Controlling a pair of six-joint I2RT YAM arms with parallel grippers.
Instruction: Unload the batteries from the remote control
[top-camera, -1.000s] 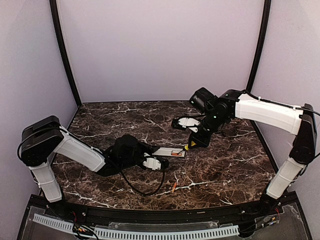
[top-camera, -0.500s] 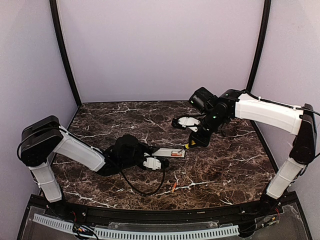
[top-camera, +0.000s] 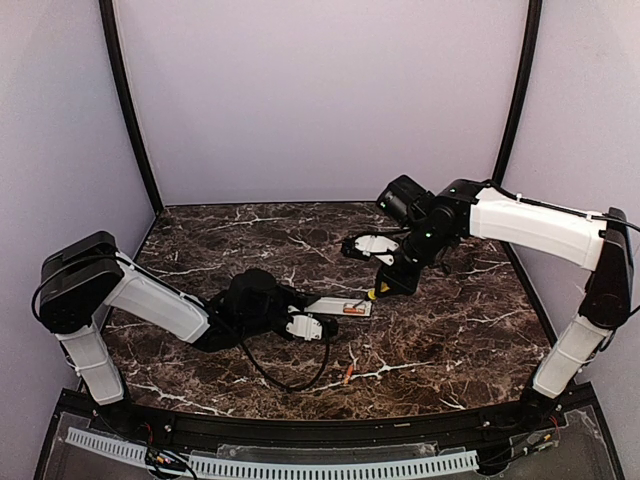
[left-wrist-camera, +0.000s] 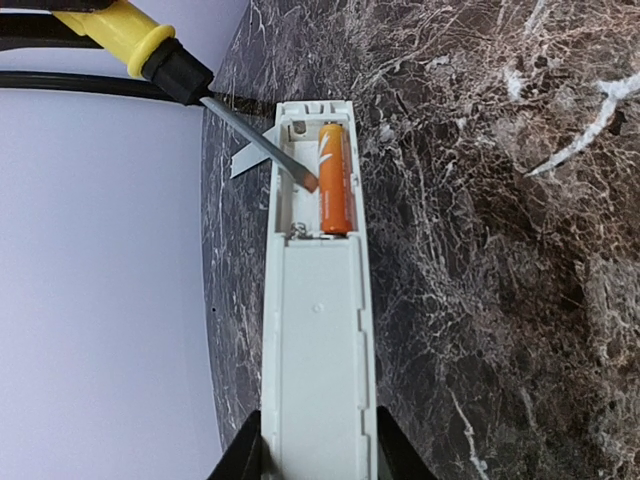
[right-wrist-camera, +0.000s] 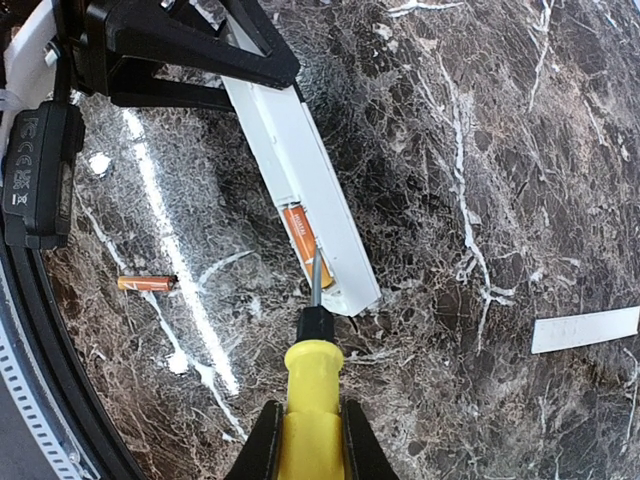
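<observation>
The remote control (top-camera: 340, 305) (left-wrist-camera: 315, 340) (right-wrist-camera: 300, 150) is held above the marble table with its battery recess open and facing up. My left gripper (top-camera: 308, 314) (left-wrist-camera: 318, 458) is shut on its closed end. One orange battery (left-wrist-camera: 335, 180) (right-wrist-camera: 303, 238) sits in the recess. The other battery (top-camera: 347, 374) (right-wrist-camera: 146, 284) lies loose on the table, nearer the front edge. My right gripper (top-camera: 390, 280) (right-wrist-camera: 310, 435) is shut on a yellow-handled screwdriver (right-wrist-camera: 313, 385) (left-wrist-camera: 120, 28). The screwdriver's blade tip (left-wrist-camera: 305, 180) rests in the empty slot beside the seated battery.
A thin flat white cover strip (right-wrist-camera: 585, 330) lies on the table apart from the remote. A black cable (top-camera: 285, 380) loops from the left arm across the table near the loose battery. Purple walls enclose the table on three sides.
Hardly anything has moved. The screwdriver tip has shifted very slightly at the remote's open end, and the left arm holds still.
</observation>
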